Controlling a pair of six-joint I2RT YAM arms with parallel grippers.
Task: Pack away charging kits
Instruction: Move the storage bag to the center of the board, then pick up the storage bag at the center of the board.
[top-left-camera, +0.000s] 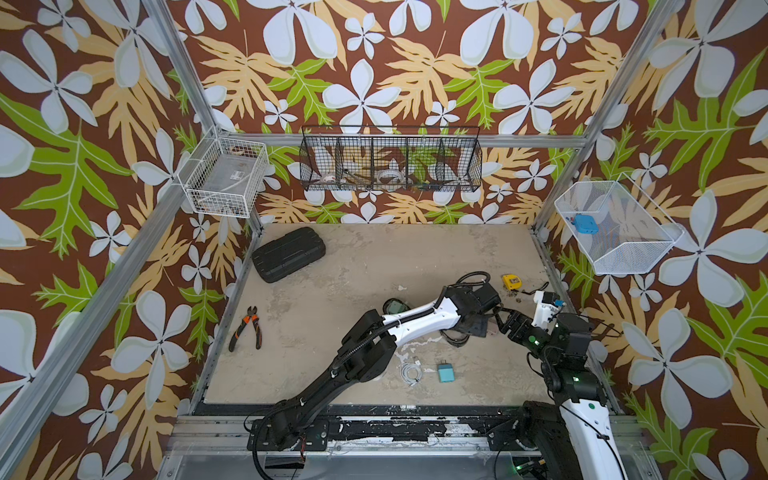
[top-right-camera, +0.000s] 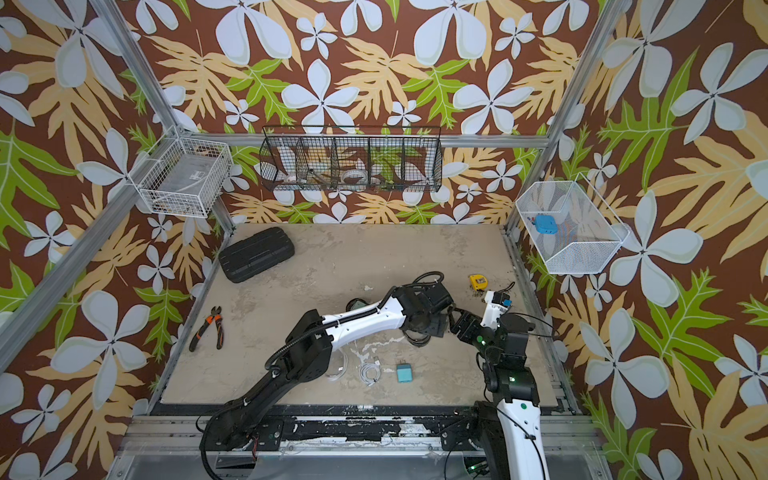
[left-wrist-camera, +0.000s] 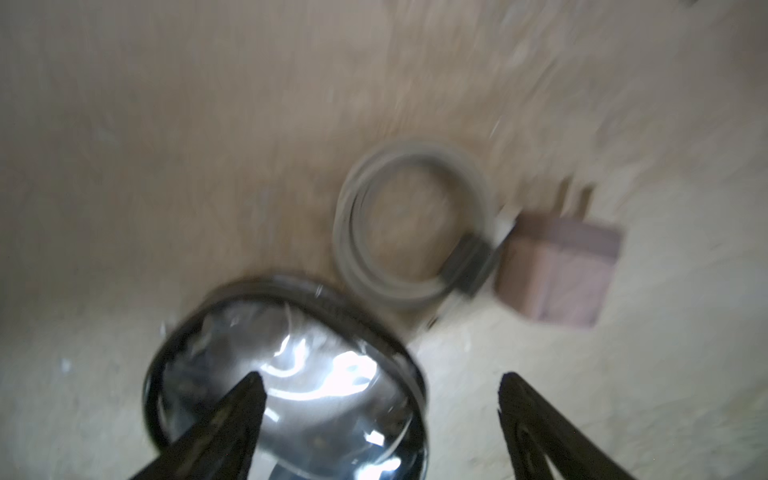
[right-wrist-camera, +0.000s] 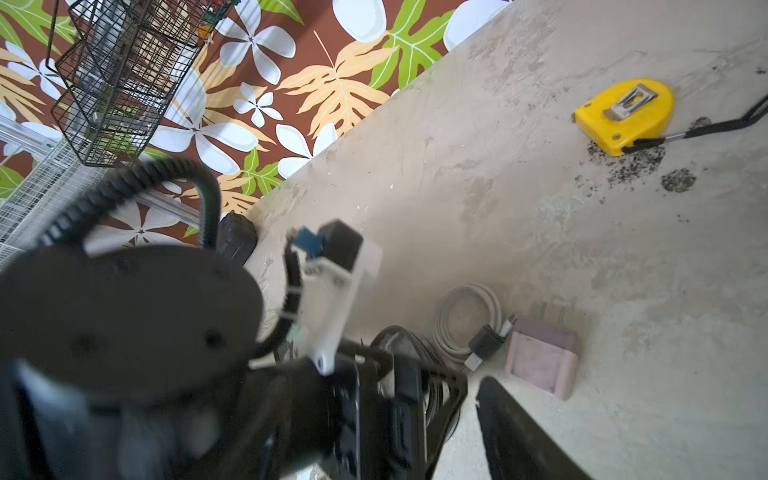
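On the right half of the mottled beige tabletop (top-left-camera: 374, 257): my two arms stand almost tip to tip above one charging kit.
Left claw (left-wrist-camera: 382, 399): wide. The fingers are far apart and grip nothing. One finger (left-wrist-camera: 241, 415) hangs over the pouch; the view is too blurred to tell whether it touches.
Right claw (top-left-camera: 505, 323): I cannot tell its state. My right wrist view shows one dark finger (right-wrist-camera: 511, 432); the other is lost behind my left wrist.
Clear oval pouch with a black rim (left-wrist-camera: 286, 374): flat on the table, under the left claw.
Coiled white cable with a dark band (left-wrist-camera: 411, 224): on the table, just beside the pouch.
Small square pink plug (left-wrist-camera: 557, 274): on its side, prongs showing, close against the coil.
Second coiled white cable (top-left-camera: 410, 371): near the front edge, just beside a small square teal plug (top-left-camera: 446, 372), not touching it.
Dark-rimmed oval pouch with greenish contents (top-left-camera: 392, 306): half hidden behind my left forearm.
Large black ribbed hard case (top-left-camera: 289, 254): rear left of the table.
Orange-handled pliers (top-left-camera: 247, 328): left side.
Yellow tape measure (right-wrist-camera: 623, 114): behind the pink kit, well apart.
Bright blue plug block (top-left-camera: 585, 224): inside the white mesh basket (top-left-camera: 631, 253) on the right wall.
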